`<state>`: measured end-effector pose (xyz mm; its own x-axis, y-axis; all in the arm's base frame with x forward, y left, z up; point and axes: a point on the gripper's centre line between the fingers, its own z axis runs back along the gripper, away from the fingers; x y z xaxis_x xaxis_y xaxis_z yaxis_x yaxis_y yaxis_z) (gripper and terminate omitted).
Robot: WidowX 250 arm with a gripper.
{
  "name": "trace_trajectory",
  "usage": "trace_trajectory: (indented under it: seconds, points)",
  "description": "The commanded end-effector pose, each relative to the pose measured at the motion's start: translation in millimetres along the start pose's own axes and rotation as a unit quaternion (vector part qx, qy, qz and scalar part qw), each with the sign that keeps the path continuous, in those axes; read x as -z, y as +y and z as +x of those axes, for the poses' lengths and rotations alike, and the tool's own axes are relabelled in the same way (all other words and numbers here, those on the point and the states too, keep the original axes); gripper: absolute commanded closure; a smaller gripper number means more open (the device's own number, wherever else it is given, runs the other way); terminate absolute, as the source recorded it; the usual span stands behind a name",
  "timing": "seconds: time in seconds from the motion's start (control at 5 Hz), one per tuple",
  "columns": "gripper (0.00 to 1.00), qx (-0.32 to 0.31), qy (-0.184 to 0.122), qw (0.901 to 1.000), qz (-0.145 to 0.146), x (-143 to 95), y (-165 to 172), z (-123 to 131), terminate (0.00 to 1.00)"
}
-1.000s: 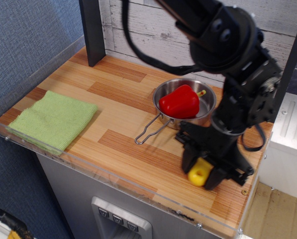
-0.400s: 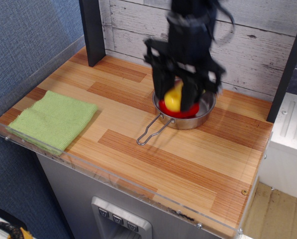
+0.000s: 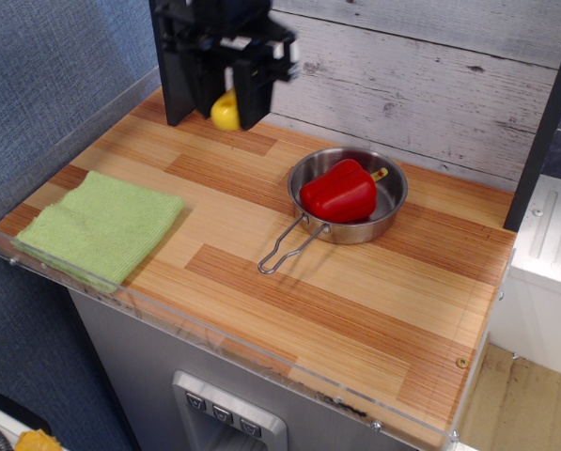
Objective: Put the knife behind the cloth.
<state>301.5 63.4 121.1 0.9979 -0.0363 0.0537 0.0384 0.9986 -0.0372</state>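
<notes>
My black gripper (image 3: pixel 225 99) is high at the back left of the table, shut on the knife (image 3: pixel 225 112). Only the knife's yellow handle end shows between the fingers; its white blade is hidden. The knife hangs above the wood, clear of it. The light-green cloth (image 3: pixel 100 226) lies flat at the front left corner, well in front of and to the left of the gripper.
A steel pan (image 3: pixel 388 212) with a wire handle stands right of centre and holds a red pepper (image 3: pixel 338 192). A dark post (image 3: pixel 173 89) stands at the back left, just beside the gripper. A clear plastic rim (image 3: pixel 214 336) runs along the table's front edge.
The gripper carried the knife from the front right of the table, up over the pan, to the back left near the post. Pan, pepper and cloth have not moved.
</notes>
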Motion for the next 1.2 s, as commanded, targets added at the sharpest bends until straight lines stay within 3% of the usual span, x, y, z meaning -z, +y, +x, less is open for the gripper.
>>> trace_trajectory:
  seconds: [0.0, 0.4, 0.6, 1.0]
  points:
    - [1.0, -0.01, 0.026, 0.9993, 0.025, 35, 50, 9, 0.0]
    - [1.0, -0.032, 0.042, 0.9978, 0.04, 68, 71, 9, 0.0]
    - [1.0, -0.042, 0.031, 0.9967, 0.062, 77, 81, 8, 0.0]
    - [1.0, -0.05, 0.037, 0.9955, 0.072, 82, 95, 7, 0.0]
